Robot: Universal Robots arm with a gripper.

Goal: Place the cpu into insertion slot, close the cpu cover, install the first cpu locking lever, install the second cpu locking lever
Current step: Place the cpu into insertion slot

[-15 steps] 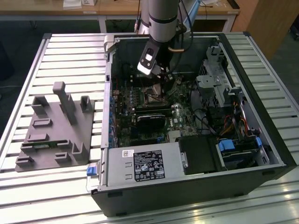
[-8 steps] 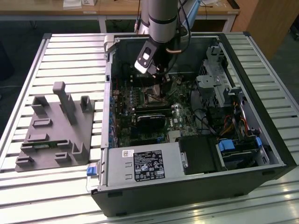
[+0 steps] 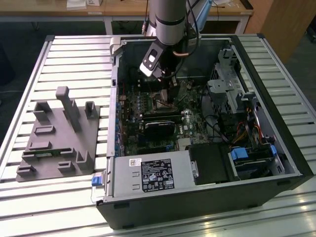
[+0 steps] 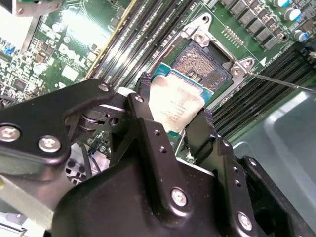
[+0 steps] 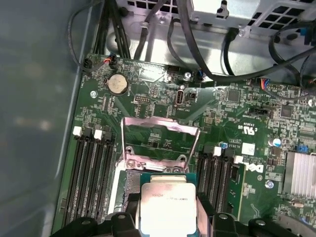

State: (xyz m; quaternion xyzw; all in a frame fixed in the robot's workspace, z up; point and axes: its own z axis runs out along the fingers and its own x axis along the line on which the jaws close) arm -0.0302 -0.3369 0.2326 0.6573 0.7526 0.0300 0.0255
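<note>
exterior view: a silver-grey robot arm (image 3: 170, 15) reaches down into an open black computer case (image 3: 207, 197) lying on its side on a slatted aluminium desk (image 3: 74, 49). its black tool (image 3: 169, 84) hangs just above the green circuit board (image 3: 148, 133), over the small square insertion slot with its silver metal frame (image 3: 160, 102). a grey moulded fixture block (image 3: 59, 133) sits on the desk at the exterior view's left, well apart from the case.

second wrist view: the tool grips the small flat square cpu with a dull metal face (image 4: 175, 106), its two black fingers (image 4: 144, 94) pressed to opposite edges of the chip. the cpu sits low over the near side of the insertion slot (image 4: 205, 61), whose dark contact field lies uncovered beyond it; whether the chip touches the slot cannot be told. a thin silver wire lever (image 4: 281, 81) runs out from one corner of the frame across the long black memory slots (image 4: 148, 34).

first wrist view: the thin silver cpu cover with its square window (image 5: 160, 140) stands raised at the far side of the slot, open. the cpu (image 5: 168, 207) is held between the fingers just in front of it.
</note>
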